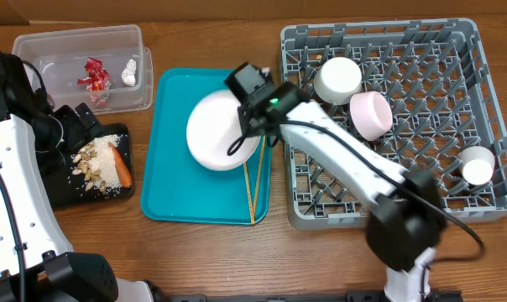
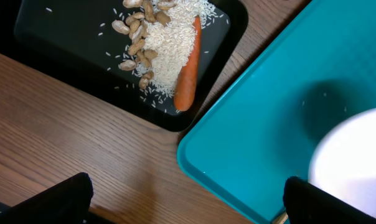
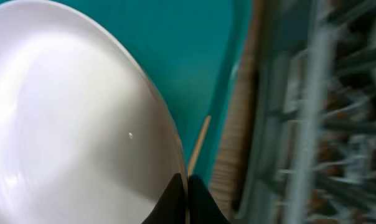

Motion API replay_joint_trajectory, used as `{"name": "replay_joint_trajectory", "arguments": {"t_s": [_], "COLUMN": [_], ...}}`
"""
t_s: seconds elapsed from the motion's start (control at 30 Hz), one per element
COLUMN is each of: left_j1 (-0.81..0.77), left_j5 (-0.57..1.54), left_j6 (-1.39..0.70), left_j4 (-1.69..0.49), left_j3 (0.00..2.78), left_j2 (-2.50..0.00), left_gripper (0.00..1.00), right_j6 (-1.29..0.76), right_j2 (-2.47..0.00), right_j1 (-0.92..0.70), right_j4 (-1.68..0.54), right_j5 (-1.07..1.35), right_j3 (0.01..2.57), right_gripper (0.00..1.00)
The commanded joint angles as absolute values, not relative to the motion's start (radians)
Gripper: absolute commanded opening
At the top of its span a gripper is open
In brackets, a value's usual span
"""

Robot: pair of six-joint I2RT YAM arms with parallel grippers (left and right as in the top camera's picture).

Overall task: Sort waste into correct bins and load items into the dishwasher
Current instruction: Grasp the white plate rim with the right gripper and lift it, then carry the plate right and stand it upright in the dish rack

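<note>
My right gripper [image 1: 258, 127] [image 3: 187, 194] is shut on the right rim of the white plate [image 1: 218, 130] [image 3: 76, 124], which is over the teal tray [image 1: 174, 180]. Two chopsticks [image 1: 253, 189] [image 3: 199, 144] lie on the tray beside the plate. The grey dishwasher rack [image 1: 346, 215] holds two bowls [image 1: 337, 78] [image 1: 371, 115] and a cup [image 1: 478, 165]. My left gripper [image 2: 188, 202] hangs open over the black tray [image 1: 60, 191], which holds the carrot [image 1: 122, 165] [image 2: 188, 74] and nut shells [image 1: 90, 159] [image 2: 138, 43].
A clear tub [image 1: 35, 44] at the back left holds a red wrapper [image 1: 95, 75] and a white wrapper [image 1: 131, 73]. Rice grains [image 2: 172, 43] lie around the carrot. The teal tray's corner [image 2: 194, 152] lies close to the black tray.
</note>
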State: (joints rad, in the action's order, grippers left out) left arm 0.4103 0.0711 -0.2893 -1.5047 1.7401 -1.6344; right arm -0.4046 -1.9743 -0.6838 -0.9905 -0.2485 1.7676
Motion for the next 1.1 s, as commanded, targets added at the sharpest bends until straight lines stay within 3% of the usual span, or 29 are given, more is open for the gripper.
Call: {"name": "replay_joint_trajectory", "arguments": {"t_s": [0.0, 0.27, 0.53, 0.8, 1.07], "left_j1": [0.411, 0.411, 0.411, 0.411, 0.411], "left_j5": [0.072, 0.072, 0.072, 0.072, 0.073], "left_j6": [-0.292, -0.292, -0.292, -0.292, -0.292], "left_j4": [-1.507, -1.506, -1.502, -1.503, -1.513], "left_j3": [1.743, 1.743, 1.743, 1.743, 1.743], "left_j2": [-1.636, -1.636, -1.636, -1.636, -1.636], "left_gripper": [1.0, 1.0, 1.0, 1.0, 1.0], "right_j6": [-0.366, -0.25, -0.325, -0.368, -0.367], "right_j2": [-1.806, -1.655, -1.656, -1.718, -1.811], "right_j1": [-0.645, -0.447, -0.178, 0.033, 0.083], "right_j4": [-1.005, -1.057, -1.036, -0.995, -0.938], "right_j5": [-0.441, -0.892, -1.237, -1.236, -1.211], "right_j3": [1.82, 1.82, 1.785, 1.722, 1.705], "right_gripper": [0.04, 0.04, 0.04, 0.04, 0.04]}}
